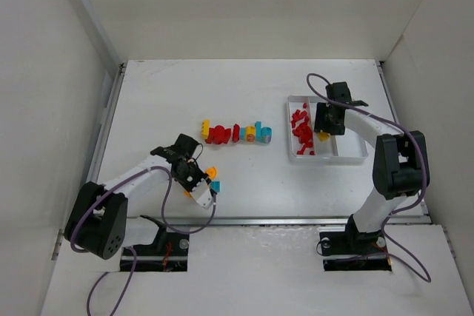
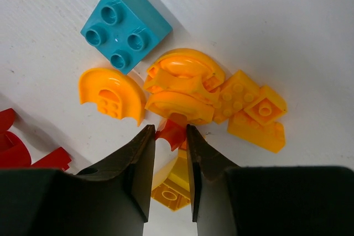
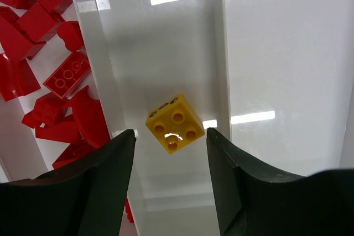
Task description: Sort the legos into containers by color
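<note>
left gripper [image 2: 167,129]: jaws pulled in to a narrow slot, with a small red piece [image 2: 172,132] wedged between the tips and touching both fingers as far as the wrist view shows
around the tips: cluster of orange pieces [image 2: 185,87] just past the red piece, orange arch [image 2: 109,93] beside it on the left, cyan brick [image 2: 124,26] further out with studs up
left arm: low over the table [image 1: 244,86], near-left of centre, well apart from the tray
right gripper [image 3: 170,132]: jaws wide apart, holding nothing
yellow brick [image 3: 174,122]: in the middle compartment [image 3: 166,37], between the open fingers and clear of both, tilted (resting flat or not: cannot tell)
tray [image 1: 354,142]: right side of the table, directly under the right gripper
red bricks [image 1: 301,132]: piled in the left compartment [image 3: 16,136], all one colour
row of legos [image 1: 237,133]: mid-table, lying in a line left of the tray, with red, yellow, orange and cyan mixed
</note>
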Robot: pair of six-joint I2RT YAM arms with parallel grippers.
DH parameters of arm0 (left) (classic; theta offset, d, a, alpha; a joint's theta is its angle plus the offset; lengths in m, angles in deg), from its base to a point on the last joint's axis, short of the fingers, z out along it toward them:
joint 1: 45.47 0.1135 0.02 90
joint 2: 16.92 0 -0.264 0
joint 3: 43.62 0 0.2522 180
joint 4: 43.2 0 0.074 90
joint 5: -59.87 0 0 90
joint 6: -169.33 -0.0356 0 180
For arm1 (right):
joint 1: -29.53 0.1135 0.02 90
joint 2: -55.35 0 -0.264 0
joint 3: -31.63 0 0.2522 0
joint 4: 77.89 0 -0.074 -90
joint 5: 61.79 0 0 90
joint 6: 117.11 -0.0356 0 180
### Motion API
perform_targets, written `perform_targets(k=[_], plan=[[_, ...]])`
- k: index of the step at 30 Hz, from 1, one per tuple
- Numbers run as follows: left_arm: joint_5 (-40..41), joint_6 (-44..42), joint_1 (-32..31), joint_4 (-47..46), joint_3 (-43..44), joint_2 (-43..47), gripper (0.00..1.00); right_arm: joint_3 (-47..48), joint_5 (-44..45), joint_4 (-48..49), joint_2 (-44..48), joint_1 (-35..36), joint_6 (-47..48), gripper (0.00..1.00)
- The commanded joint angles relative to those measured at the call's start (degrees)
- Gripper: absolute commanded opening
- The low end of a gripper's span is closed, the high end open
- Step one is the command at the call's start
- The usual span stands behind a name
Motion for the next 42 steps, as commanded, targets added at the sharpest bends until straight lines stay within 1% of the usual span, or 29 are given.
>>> perform_targets(k=[1, 3, 6, 7, 10, 13, 14, 15, 16, 17, 19, 21, 23, 26, 27, 28, 30, 31, 33, 34, 35, 36, 37, 38, 39, 41, 42], plan=[[-0.31, -3.89, -0.39, 1.44, -0.15, -0.02, 0.17, 0.19, -0.89, 1.64, 0.96, 0.18, 0.51, 0.60], [-0.31, -3.18, -0.39, 1.44, -0.15, -0.02, 0.13, 0.19, -0.89, 1.64, 1.66, 0.18, 0.51, 0.60], [-0.31, -1.26, -0.39, 1.44, -0.15, -0.02, 0.02, 0.19, -0.89, 1.11, 2.98, 0.18, 0.51, 0.60], [-0.31, -1.25, -0.39, 0.92, -0.15, -0.02, 0.00, 0.19, -0.89, 0.50, 2.98, 0.18, 0.51, 0.60], [-1.18, 1.73, -0.39, 0.30, 0.37, 1.11, 0.00, 0.88, -0.89, -0.03, 4.04, 0.18, 0.51, 0.60], [-4.25, 10.15, -0.39, -1.81, 2.74, 1.65, 0.00, 2.11, 1.47, -2.13, 5.62, 3.07, 1.04, 0.60], [-4.96, 13.22, -0.39, -2.42, 3.62, 1.65, 0.00, 2.12, 4.09, -3.27, 6.40, 5.69, 1.04, 0.60], [-5.67, 19.60, -0.39, -3.65, 5.45, 1.65, 0.00, 2.99, 5.07, -3.80, 7.19, 7.20, 1.04, 0.60], [-6.98, 22.28, -0.39, -3.66, 6.17, 1.65, 0.00, 3.69, 6.56, -4.33, 7.20, 10.17, 1.04, 0.60], [-7.60, 24.48, 0.40, -3.66, 6.79, 1.65, 0.00, 3.70, 6.58, -4.34, 7.90, 10.20, 1.04, 0.60], [-8.66, 28.43, 0.93, -3.66, 7.31, 2.17, 0.00, 4.22, 7.10, -4.95, 8.60, 14.58, 1.04, 0.60], [-9.19, 29.68, 0.93, -3.66, 6.71, 2.78, 0.00, 4.23, 6.50, -4.95, 9.22, 18.35, 0.25, 0.61], [-11.02, 32.30, 0.93, -4.18, 6.70, 3.32, 0.00, 4.23, 5.35, -4.42, 9.75, 20.21, -0.45, 0.61], [-13.40, 36.79, 0.93, -5.67, 7.57, 3.32, 0.00, 4.23, 0.27, -2.24, 10.27, 22.76, -0.98, 0.61], [-15.32, 40.03, 0.93, -6.20, 8.28, 3.84, 0.00, 4.23, -1.40, -1.27, 10.28, 23.38, -0.38, 0.61], [-16.39, 41.54, 0.93, -6.21, 9.07, 3.84, 0.00, 3.45, -5.34, 0.83, 10.97, 24.43, 0.15, 0.61], [-19.98, 44.35, 0.93, -7.43, 11.88, 3.84, 0.00, 2.13, -9.22, 2.60, 12.29, 24.97, 2.25, 0.61], [-21.31, 45.76, 0.93, -7.44, 12.85, 3.84, 0.00, 2.12, -13.68, 3.39, 12.30, 25.75, 3.05, 0.61], [-24.12, 49.01, 0.93, -8.84, 15.74, 3.84, 0.00, 0.37, -19.32, 5.85, 14.31, 25.76, 4.98, 0.61], [-27.18, 49.81, 0.93, -9.45, 16.45, 3.84, 0.00, -0.33, -21.87, 6.82, 15.10, 25.76, 4.99, 0.61], [-30.17, 51.12, 0.93, -11.11, 17.59, 3.84, 0.00, -1.56, -26.42, 8.91, 16.85, 25.76, 4.99, 0.61], [-30.20, 52.00, 0.93, -12.35, 17.60, 3.84, 0.00, -1.57, -28.47, 9.89, 17.65, 25.76, 4.99, 0.61], [-32.81, 53.40, 0.93, -14.01, 18.47, 3.84, 0.00, -2.35, -30.23, 10.77, 18.36, 25.76, 4.30, 0.64], [-33.96, 55.33, 0.93, -16.12, 18.48, 3.84, 0.00, -2.36, -32.95, 11.65, 19.15, 25.76, 3.33, 0.64], [-34.93, 59.70, 0.93, -21.27, 18.48, 4.37, 0.00, -2.88, -34.19, 13.75, 20.63, 25.76, 0.97, 0.65], [-36.34, 62.98, 0.93, -27.18, 18.48, 5.95, 0.00, -2.89, -36.13, 15.87, 22.05, 25.76, -1.85, 0.65], [-36.35, 64.83, 0.93, -30.69, 17.44, 6.65, 0.00, -2.89, -37.53, 18.40, 22.84, 25.76, -3.60, 0.67]])
